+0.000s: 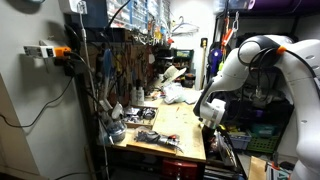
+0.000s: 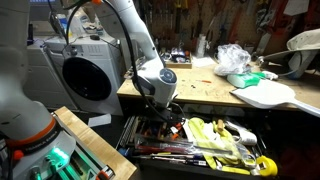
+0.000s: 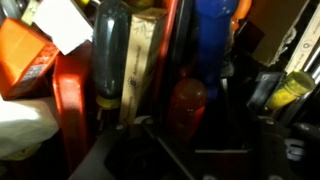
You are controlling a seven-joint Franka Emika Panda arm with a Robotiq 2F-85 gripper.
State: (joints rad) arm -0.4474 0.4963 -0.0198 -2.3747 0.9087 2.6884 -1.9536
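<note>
Workshop bench [image 2: 200, 88] | gripper [image 2: 160, 110] low in open tool drawer [image 2: 127, 132] | finger spread: cannot tell

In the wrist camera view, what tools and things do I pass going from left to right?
Orange box → white label → black handle → wooden strip → red handle → blue handle → yellow handle.

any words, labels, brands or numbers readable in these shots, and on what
None can be read.
White tag in the wrist view: no legible print.
Red handle at the middle of that view: no print visible.
Hanging packets in an exterior view: too small and blurred.
</note>
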